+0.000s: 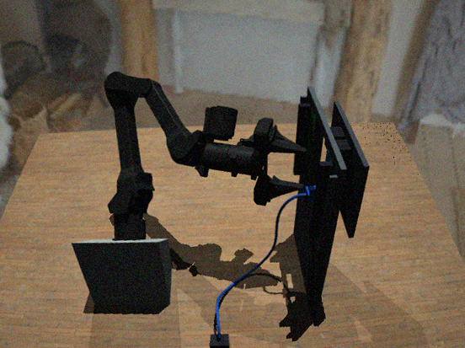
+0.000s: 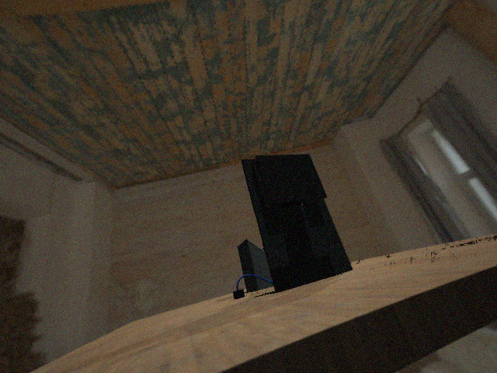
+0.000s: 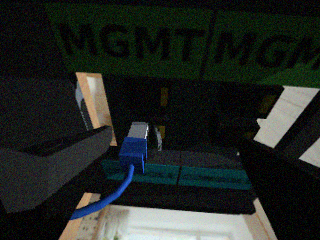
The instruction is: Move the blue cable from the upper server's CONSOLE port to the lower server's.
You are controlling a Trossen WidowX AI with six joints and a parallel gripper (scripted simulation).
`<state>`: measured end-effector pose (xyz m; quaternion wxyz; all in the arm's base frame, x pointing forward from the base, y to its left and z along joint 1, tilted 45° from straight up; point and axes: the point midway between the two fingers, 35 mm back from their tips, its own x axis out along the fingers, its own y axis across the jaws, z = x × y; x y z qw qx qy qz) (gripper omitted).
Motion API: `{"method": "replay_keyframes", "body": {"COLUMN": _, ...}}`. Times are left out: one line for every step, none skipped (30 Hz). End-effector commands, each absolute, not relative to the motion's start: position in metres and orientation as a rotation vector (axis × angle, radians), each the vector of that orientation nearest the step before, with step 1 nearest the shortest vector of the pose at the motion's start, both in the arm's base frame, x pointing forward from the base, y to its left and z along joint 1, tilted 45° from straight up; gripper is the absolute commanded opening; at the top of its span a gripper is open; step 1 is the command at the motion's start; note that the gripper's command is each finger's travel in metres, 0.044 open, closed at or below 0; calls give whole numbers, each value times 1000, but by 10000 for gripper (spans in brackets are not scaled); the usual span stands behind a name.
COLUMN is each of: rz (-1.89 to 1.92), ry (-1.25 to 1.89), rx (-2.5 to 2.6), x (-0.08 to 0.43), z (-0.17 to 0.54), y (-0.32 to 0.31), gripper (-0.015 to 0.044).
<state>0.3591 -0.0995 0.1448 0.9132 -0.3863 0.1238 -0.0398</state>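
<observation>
- Standing wide apart and holding nothing, the jaws [image 1: 304, 168] of the matte black, angular arm [image 1: 127, 136] face the tall, dark, slab-sided server rack [image 1: 317, 223] [image 2: 304, 241], the landmark here.
- At the rack's arm-facing side, near the tip of one tapered black finger, sits the boxy blue plug [image 1: 310, 190] [image 3: 133, 151] with its pale, squarish end; whether it is seated in a port cannot be told.
- From the plug a smooth, round blue cable [image 1: 275, 237] [image 2: 252, 275] [image 3: 107, 199] curves down beside the rack to a small black block [image 1: 218, 343] [image 2: 238, 294].
- Below the plug's pale end, on the rack, runs a flat teal label strip [image 3: 215, 177]; above is a green one [image 3: 135, 40] reading MGMT.
- Well apart from the rack, a dark, flat-faced box [image 1: 125, 277] [image 2: 252, 266] stands on the wood-grained worktop [image 1: 253, 340] [image 2: 224, 332].
</observation>
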Motion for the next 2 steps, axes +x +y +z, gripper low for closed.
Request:
{"method": "replay_keyframes", "body": {"rz": -83, "ry": 256, "rx": -792, "x": 359, "z": 147, "y": -97, "gripper": 440}}
{"method": "replay_keyframes", "body": {"rz": -83, "ry": 256, "rx": -792, "x": 359, "z": 148, "y": -97, "gripper": 440}}
